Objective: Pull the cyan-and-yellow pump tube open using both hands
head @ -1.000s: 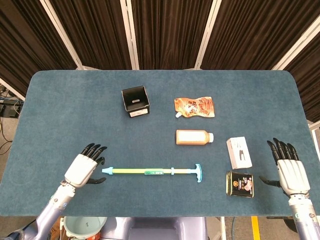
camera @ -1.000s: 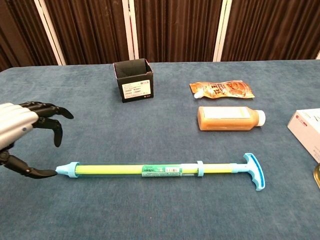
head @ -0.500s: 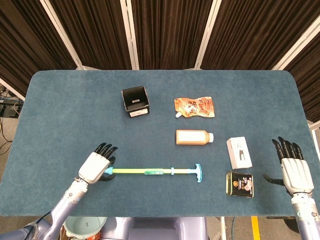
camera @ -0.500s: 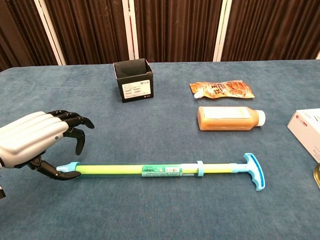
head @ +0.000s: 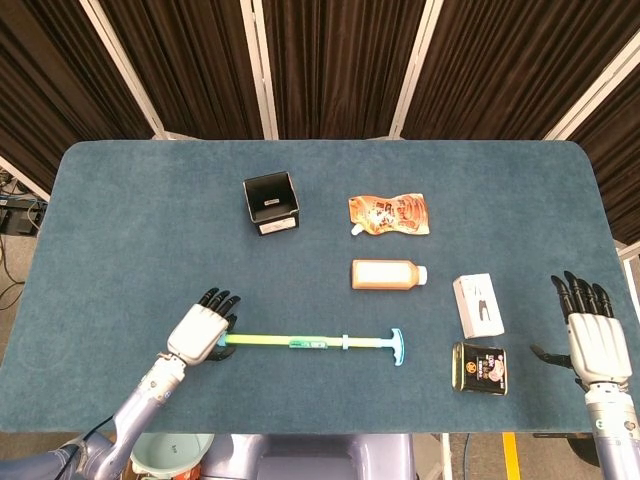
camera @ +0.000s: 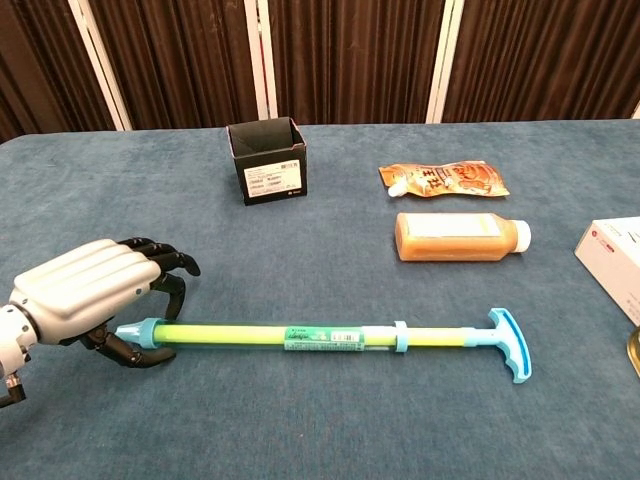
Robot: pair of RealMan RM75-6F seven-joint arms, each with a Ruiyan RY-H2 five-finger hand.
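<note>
The cyan-and-yellow pump tube [head: 310, 343] [camera: 300, 337] lies left to right near the table's front edge, with its T-handle [head: 397, 346] [camera: 508, 343] at the right end. My left hand [head: 199, 331] [camera: 85, 290] is over the tube's left end. Its fingers arch above the cyan tip and its thumb lies under it, and they do not look clamped. My right hand [head: 592, 335] hovers at the table's right edge, fingers spread and empty, far from the handle. The chest view does not show it.
A dark tin [head: 479, 367] and a white box [head: 478, 304] lie between the T-handle and my right hand. An orange bottle [head: 388, 273], an orange pouch [head: 391, 213] and a black open box [head: 271, 201] sit farther back.
My left hand has moved right onto the tube's left end, and its fingers and thumb now surround the tip. The tip has shifted slightly. My right hand has drifted a little to the right.
</note>
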